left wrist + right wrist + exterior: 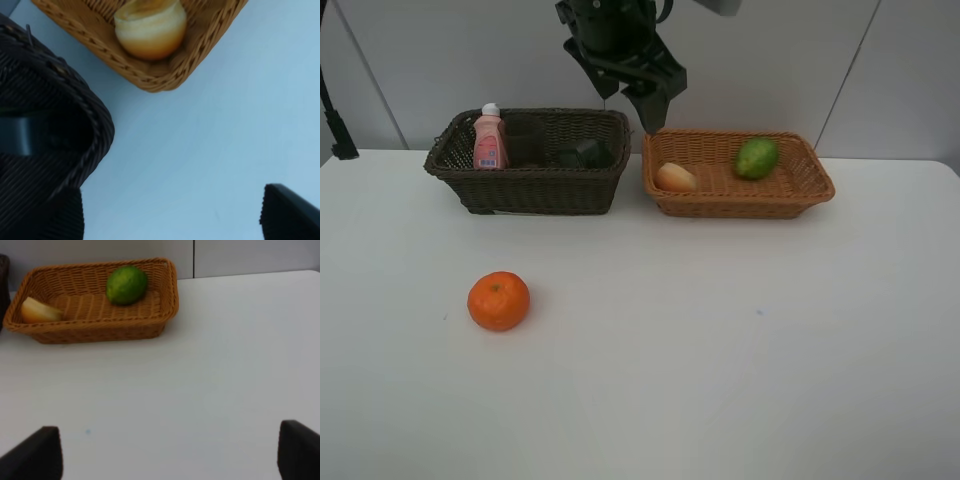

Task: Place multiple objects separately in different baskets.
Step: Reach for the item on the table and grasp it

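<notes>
The orange (499, 300) lies nearest the high camera, alone on the white table (740, 350), well apart from both baskets and with bare tabletop on every side of it. Behind it, toward the wall, the dark brown wicker basket (530, 185) and the light tan wicker basket (740, 197) stand side by side, their near corners close but not touching; the left wrist view shows a strip of table between the dark rim (75, 100) and the tan corner (155, 82).

In the dark basket the pink white-capped bottle (490, 139) stands upright against the left end wall, and a dark object (586, 153) sits low near the right end; what it is cannot be told. In the tan basket the bread roll (675, 178) rests against the left end wall and the green fruit (756, 158) lies toward the far right corner, the two well apart with open weave between them.

The left gripper (645, 100) hangs above the gap between the baskets, over their far rims. Its fingers (290, 212) stand wide apart at the edges of its wrist view, with nothing between them but table.

The right gripper (170, 452) is out of the high view. Its fingers (35, 452) are spread wide and empty, over open table in front of the tan basket (95, 330), whose near wall is well clear of them. The table edge runs along the wall behind the basket.
</notes>
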You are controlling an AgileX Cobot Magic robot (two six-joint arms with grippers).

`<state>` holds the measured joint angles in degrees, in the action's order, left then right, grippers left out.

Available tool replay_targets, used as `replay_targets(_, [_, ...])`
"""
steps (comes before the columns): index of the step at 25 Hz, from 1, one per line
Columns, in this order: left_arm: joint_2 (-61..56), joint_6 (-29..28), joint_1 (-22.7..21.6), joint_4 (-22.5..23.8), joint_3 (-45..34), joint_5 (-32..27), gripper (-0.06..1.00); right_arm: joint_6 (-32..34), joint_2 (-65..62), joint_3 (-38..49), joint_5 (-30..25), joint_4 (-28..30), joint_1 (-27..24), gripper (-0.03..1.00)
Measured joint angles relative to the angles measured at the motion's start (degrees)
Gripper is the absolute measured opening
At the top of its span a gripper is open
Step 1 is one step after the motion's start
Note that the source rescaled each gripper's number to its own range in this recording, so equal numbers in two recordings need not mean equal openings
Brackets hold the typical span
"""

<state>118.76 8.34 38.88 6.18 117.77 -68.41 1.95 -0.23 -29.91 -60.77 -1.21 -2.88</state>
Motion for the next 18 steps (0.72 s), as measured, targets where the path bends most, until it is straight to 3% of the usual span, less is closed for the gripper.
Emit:
replay_targets(5, [-5.0,-0.27,0.0,-0.05,-6.75,0.0,0.92,0.0,0.0,0.0,0.0,0.0,0.0,1.0])
replay_targets(18, [-22.46,-6.29,-4.07,-0.71,-36.19,2.72,0.92,0.0,0.0,0.0,0.0,0.0,0.0,1.0])
